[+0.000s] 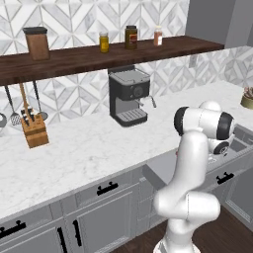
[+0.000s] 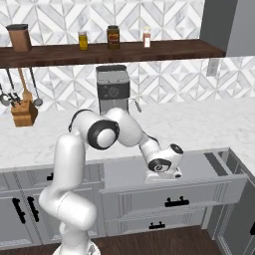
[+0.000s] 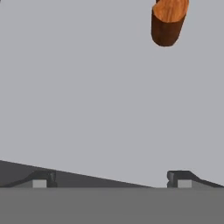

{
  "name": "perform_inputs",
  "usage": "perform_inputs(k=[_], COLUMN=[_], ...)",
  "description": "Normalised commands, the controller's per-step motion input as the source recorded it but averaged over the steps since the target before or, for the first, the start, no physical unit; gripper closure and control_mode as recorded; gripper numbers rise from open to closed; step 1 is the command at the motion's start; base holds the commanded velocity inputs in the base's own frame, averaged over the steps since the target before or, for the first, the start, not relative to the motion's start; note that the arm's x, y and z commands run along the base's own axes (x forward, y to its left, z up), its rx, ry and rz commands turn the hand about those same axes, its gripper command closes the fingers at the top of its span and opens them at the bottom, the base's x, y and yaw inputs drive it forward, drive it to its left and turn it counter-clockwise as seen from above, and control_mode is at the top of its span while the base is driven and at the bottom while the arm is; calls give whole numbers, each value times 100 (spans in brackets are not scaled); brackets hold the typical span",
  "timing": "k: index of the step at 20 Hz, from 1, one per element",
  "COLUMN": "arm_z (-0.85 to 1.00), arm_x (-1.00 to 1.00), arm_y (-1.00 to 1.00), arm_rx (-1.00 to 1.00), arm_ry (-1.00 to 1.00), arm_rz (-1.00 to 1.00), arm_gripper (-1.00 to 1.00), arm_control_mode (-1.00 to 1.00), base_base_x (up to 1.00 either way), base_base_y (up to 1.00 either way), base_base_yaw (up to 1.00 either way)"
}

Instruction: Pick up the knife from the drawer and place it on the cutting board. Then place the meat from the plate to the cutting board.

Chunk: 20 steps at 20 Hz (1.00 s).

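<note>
Hovering open claw (image 3: 109,180) in drawer (image 2: 129,172), knife (image 3: 168,22) handle ahead.

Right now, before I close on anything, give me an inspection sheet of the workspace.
Surface: white marble counter, bare in front of the machine.
Job's things: drawer pulled open, grey inside; orange knife handle lies on its floor, ahead of the fingers and off to one side, blade out of frame.
Clutter: coffee machine, wooden knife block, jars on the shelf.
Grippers: gripper low inside the drawer, fingers spread wide, holding nothing.
Cables: nothing seen.
Surroundings: patterned tile wall, grey cupboards below.
</note>
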Motion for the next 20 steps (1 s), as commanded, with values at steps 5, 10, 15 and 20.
perform_inputs(k=[5, 10, 15, 20], arm_z=[-3, 2, 18, 20], arm_x=[-91, -76, -20, 8], arm_y=[-24, -43, -31, 0], arm_rx=[-2, 0, 10, 0], arm_ry=[0, -2, -3, 0], arm_rz=[0, 0, 0, 1], arm_gripper=[-100, -100, -100, -100], arm_control_mode=[-100, -100, -100, -100], base_base_x=[0, 0, 0, 0], base_base_y=[0, 0, 0, 0], base_base_yaw=[0, 0, 0, 0])
